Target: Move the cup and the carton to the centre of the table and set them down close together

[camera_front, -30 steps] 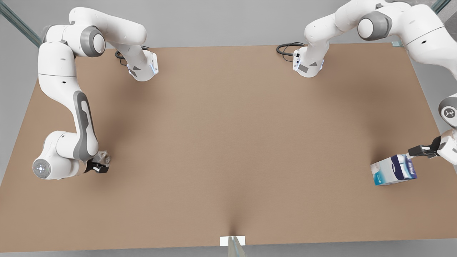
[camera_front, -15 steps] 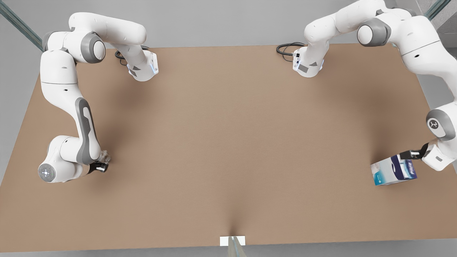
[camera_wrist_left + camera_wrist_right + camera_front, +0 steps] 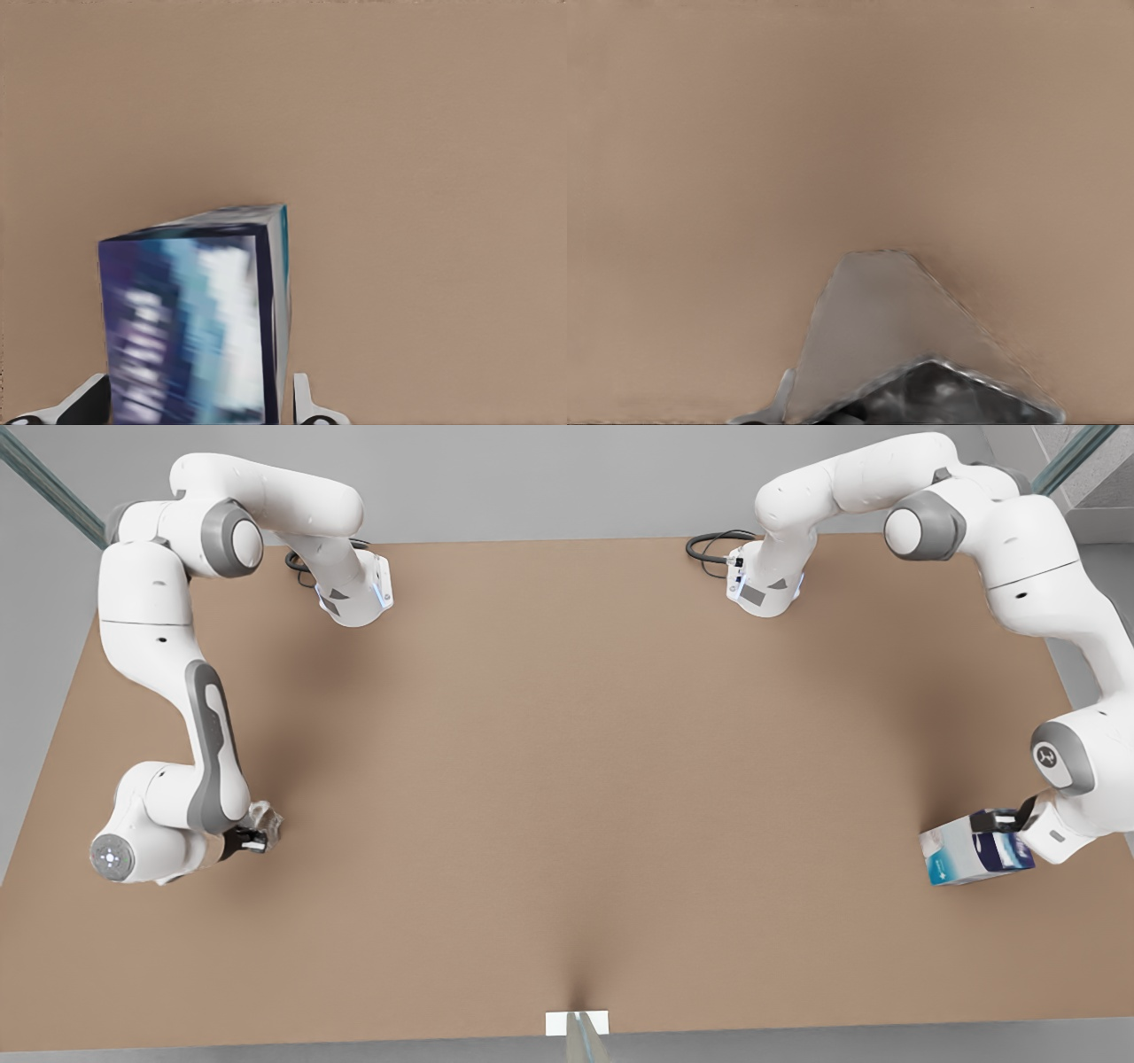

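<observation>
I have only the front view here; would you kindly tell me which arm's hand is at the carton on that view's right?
Observer: The left hand; its wrist view has the carton directly ahead.
Operator: Which face does that camera see?
Observer: The dark navy panel with blurred white lettering, and a thin teal edge beside it.
Operator: And the cup on the other side?
Observer: The right wrist view shows the cup close under the right hand: a pale grey facet above a darker faceted part, with bare table beyond.

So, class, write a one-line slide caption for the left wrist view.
The left gripper straddles the navy and teal carton on the plain brown table, a finger on either side.
</observation>
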